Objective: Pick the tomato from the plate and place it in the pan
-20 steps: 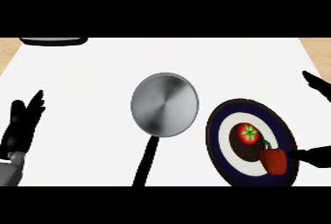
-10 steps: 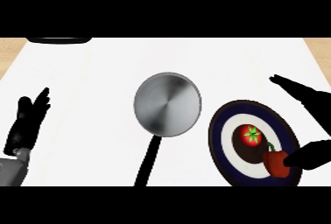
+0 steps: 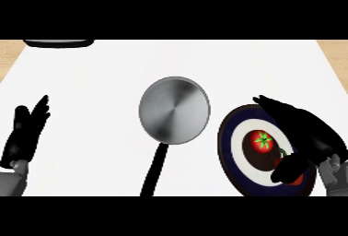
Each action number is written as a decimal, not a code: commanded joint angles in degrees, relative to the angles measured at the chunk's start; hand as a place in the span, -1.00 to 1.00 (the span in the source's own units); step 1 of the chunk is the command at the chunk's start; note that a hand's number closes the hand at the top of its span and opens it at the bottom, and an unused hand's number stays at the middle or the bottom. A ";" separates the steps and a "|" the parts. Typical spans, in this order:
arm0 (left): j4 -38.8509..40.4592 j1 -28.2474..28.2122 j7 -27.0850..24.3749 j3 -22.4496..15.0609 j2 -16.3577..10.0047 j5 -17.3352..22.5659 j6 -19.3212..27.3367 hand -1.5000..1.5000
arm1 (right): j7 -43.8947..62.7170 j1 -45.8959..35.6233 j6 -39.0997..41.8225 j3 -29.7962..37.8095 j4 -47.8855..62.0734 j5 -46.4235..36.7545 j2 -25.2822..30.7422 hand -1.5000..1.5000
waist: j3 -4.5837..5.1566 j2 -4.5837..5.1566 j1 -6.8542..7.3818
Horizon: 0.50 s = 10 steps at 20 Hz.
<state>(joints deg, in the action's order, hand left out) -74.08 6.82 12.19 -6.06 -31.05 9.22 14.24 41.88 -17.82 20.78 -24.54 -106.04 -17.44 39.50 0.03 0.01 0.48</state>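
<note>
- While your right hand [image 3: 314,137] hangs over the plate [image 3: 228,138] with its fingers stretched out and its thumb held apart below them, the tomato [image 3: 262,141] sits on the plate's dark middle. It is just left of the palm, in the gap between fingers and thumb. You cannot tell whether anything touches it.
- To that hand's left, past the plate's rim, lies the pan [image 3: 175,109]. Only a narrow strip of white counter [image 3: 102,78] parts pan from plate.
- The pan's handle [image 3: 155,170] runs back toward you and is cut off by the lower edge.
- The hand covers the plate's right side. The thumb hides most of a second red thing [image 3: 298,179] at the plate's near rim, the bell pepper you saw there earlier.
- Your left hand [image 3: 23,136] rests open, fingers up, at the left edge, with wide counter between it and the pan.
- Far ahead of the left hand, a dark object [image 3: 58,43] is cut by the upper edge.
</note>
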 commanded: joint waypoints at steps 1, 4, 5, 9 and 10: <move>0.19 -0.92 -1.18 1.95 0.90 -1.31 -1.42 0.00 | -3.10 -2.40 3.55 2.23 7.32 -3.39 -3.08 -1.00 | -0.03 0.03 -0.11; -2.52 0.33 2.94 1.68 1.65 -2.77 -0.84 0.00 | -1.50 2.39 2.77 0.13 3.13 -8.86 -3.63 -1.00 | -0.04 -0.06 -0.36; 1.63 1.06 -0.06 2.78 3.25 -3.19 -1.41 0.00 | -1.30 -0.70 5.03 2.70 5.45 -8.06 -5.29 -1.00 | -0.02 0.00 -0.35; 3.69 1.85 -1.26 5.86 1.85 -3.58 -4.73 0.00 | -5.22 3.21 3.71 0.54 7.25 -14.43 -7.62 -1.00 | -0.02 0.01 -0.50; -4.93 -4.73 0.46 4.65 0.86 -4.04 -3.31 0.00 | -6.09 5.33 2.50 -0.38 7.71 -15.14 -7.08 -1.00 | -0.05 -0.09 -0.13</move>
<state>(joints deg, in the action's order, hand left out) -74.21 6.10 11.97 -2.03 -29.68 6.48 11.12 38.39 -15.72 23.78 -24.19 -99.90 -28.74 33.36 0.01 -0.02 0.20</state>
